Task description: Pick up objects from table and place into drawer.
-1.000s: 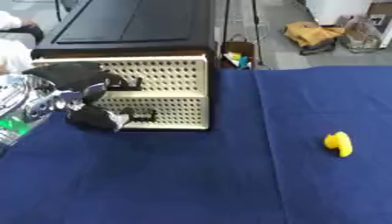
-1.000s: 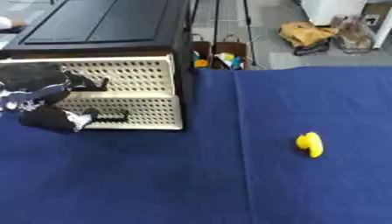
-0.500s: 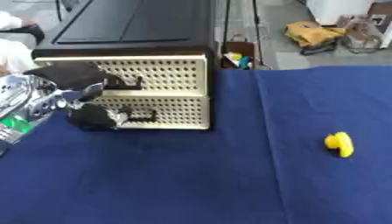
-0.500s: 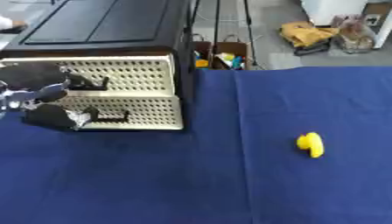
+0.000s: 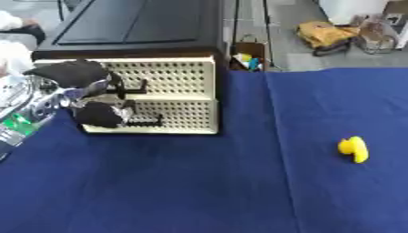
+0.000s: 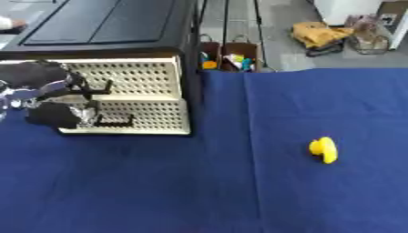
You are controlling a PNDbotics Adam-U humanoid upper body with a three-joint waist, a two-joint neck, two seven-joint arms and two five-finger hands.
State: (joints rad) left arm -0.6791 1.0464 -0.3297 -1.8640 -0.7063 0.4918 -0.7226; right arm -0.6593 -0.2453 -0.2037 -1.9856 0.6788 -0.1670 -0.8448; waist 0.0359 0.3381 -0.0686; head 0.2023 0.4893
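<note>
The left hand point(image 5: 84, 93) sits closer in on the drawer unit point(image 5: 171, 98) than a sec ago, its dark fingers now spread over both black handles at approx 9 o'clock in the left eye view. The lower drawer point(image 5: 179, 116) looks to jut a touch past the upper front, though whether it has slid since isn't clear. Read: the opening step is under way; nothing is stowed yet.

Pose: the arm enters from the left edge, forearm angled up toward 1 o'clock, wrist level w/ the drawer fronts. Fingers are curled by the handles, but whether they clamp one can't be told.

The yellow toy point(image 5: 354, 149) lies alone on the blue cloth point(image 5: 239, 191) at 3 o'clock, well apart from the unit. No right hand in either view.
</note>
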